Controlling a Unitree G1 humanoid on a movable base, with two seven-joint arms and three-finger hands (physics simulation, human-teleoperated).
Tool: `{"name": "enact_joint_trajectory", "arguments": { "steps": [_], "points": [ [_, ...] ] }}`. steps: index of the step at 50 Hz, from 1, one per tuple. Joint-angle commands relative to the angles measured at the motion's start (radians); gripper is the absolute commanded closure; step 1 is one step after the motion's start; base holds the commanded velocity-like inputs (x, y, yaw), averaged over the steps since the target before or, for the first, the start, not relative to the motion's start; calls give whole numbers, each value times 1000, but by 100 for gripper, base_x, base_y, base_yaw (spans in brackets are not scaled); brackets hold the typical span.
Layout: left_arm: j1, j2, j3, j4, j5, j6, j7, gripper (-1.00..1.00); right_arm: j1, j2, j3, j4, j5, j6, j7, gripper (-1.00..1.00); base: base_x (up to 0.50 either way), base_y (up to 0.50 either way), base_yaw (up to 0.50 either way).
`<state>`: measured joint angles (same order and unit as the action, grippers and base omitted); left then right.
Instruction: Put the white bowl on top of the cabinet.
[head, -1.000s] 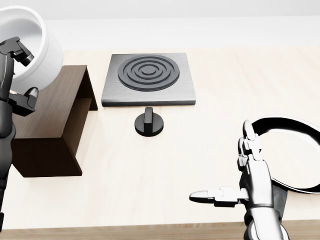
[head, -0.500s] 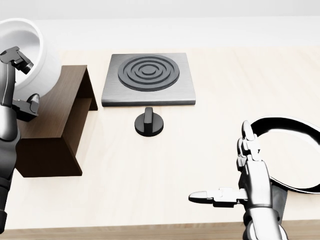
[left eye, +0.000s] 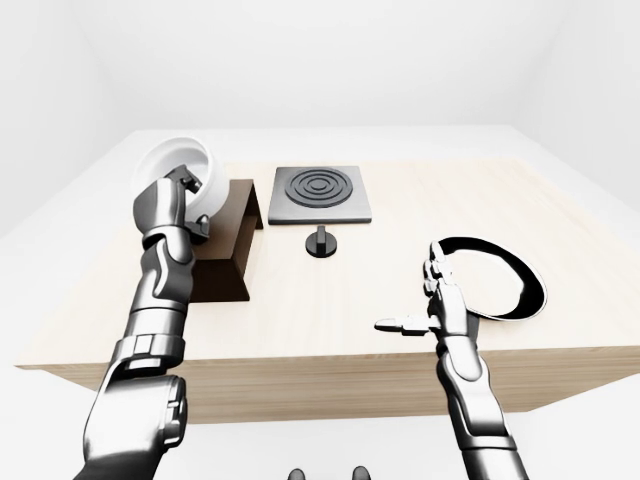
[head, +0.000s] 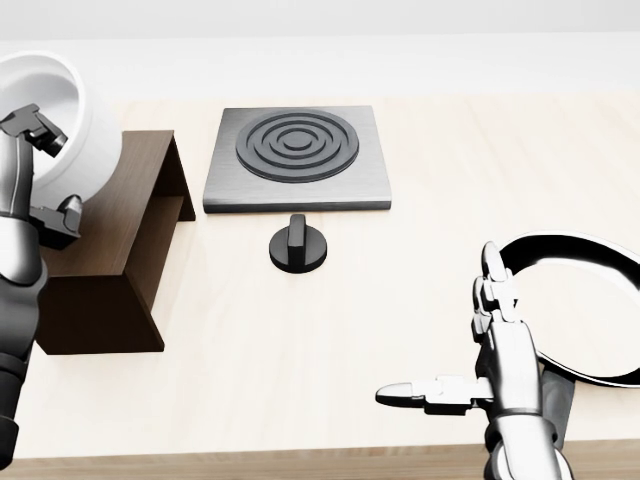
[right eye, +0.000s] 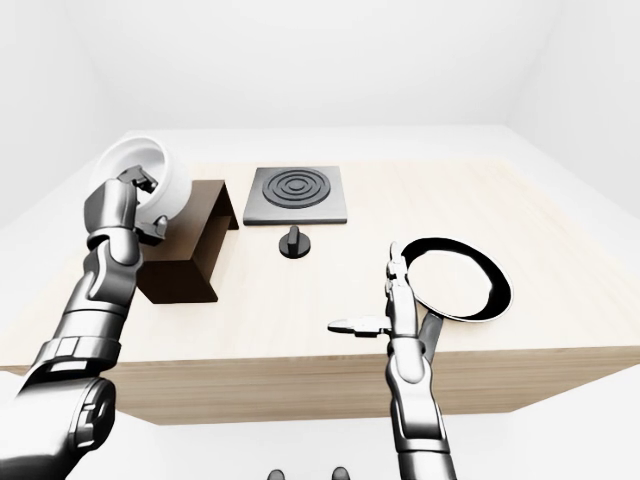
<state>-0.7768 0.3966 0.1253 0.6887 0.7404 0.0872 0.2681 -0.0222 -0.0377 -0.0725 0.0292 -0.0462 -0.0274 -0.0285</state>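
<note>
Left robot hand (head: 35, 170) grips white bowl (head: 60, 95) (tilted)

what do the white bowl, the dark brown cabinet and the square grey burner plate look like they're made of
White bowl: likely glazed ceramic or plastic; smooth, thick-walled, softly shaded, no pattern. Dark brown cabinet: probably wood or veneer, matt; flat brown panels, grain too faint to confirm. Square grey burner plate: looks like brushed metal, with a satin grey sheen and darker raised concentric rings.

The left hand (head: 45, 170) is raised with fingers curled closed, while the right hand (head: 470, 340) hangs low, fingers spread.
</note>
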Motion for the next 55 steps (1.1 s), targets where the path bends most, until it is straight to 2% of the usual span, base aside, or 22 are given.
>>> {"name": "enact_joint_trajectory", "arguments": {
  "steps": [1, 16, 52, 53, 54, 55],
  "points": [
    [-24, 0, -5, 14, -3, 0, 67, 100, -3, 0, 2, 8, -3, -4, -1, -100, 0, 0, 0],
    [-38, -1, -6, 78, -30, 0, 103, 100, -9, -1, 3, 23, -4, -12, -3, -100, 0, 0, 0],
    [-73, -5, -23, 190, -72, 0, 155, 100, -4, 2, 9, 17, -11, -7, -4, -100, 0, 0, 0],
    [-75, -5, -23, 192, -72, 0, 158, 92, -5, 2, 9, 18, -10, -7, -4, -100, 0, 0, 0],
    [-74, -5, -24, 192, -72, 0, 158, 73, -5, 2, 9, 19, -10, -8, -4, -100, 0, 0, 0],
    [-75, -5, -25, 193, -74, 0, 154, -100, -5, 2, 9, 19, -11, -9, -4, -100, 0, 0, 0]
  ]
}}
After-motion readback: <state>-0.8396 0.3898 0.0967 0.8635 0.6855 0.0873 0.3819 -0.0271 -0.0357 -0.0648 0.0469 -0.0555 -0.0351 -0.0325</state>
